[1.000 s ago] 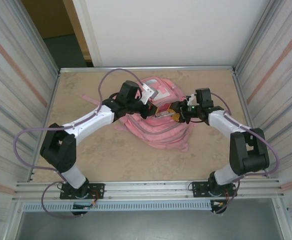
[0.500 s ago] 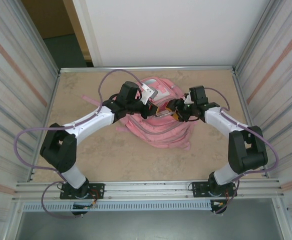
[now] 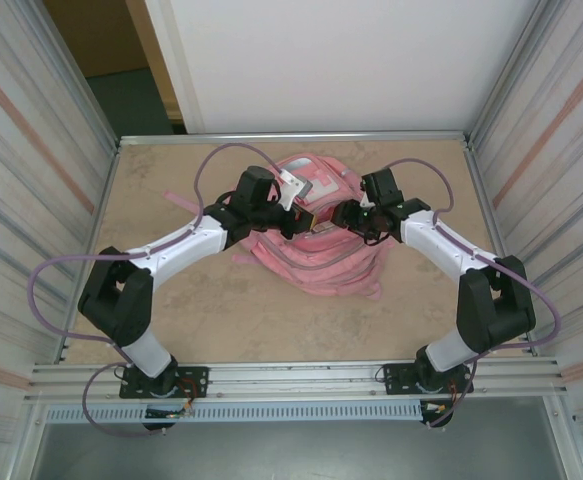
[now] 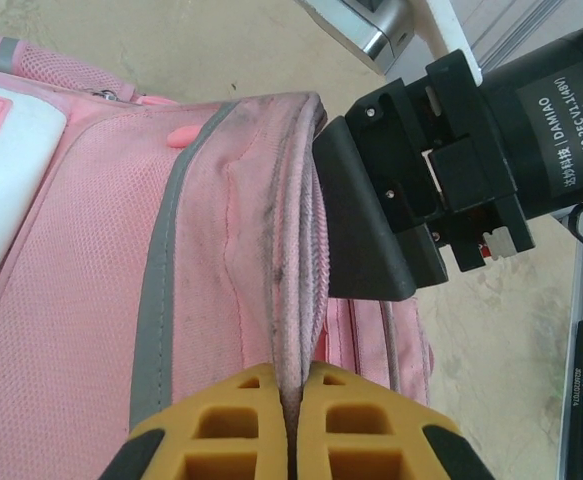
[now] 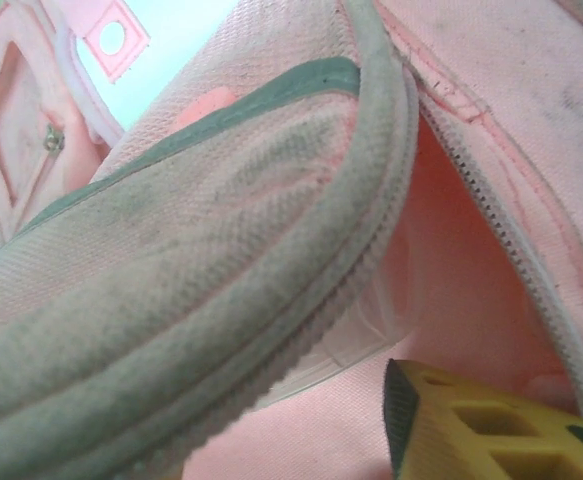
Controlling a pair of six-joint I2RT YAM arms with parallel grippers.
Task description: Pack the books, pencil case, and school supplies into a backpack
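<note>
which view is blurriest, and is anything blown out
Right wrist: softest, the backpack fabric sits too close to focus, with a washed-out pale patch at top left. Left wrist: weave crisp, light even. Top external: sharp, evenly lit, no glare.

The backpack [image 3: 321,265] is pink with grey trim [image 4: 161,280] and a white patch [image 4: 11,150]; the table [image 3: 171,330] is mottled beige.

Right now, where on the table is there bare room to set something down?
Free: the near strip of table between backpack and arm bases, plus its far right corner. Crowded: the middle, where left gripper and right gripper meet on the backpack.
</note>
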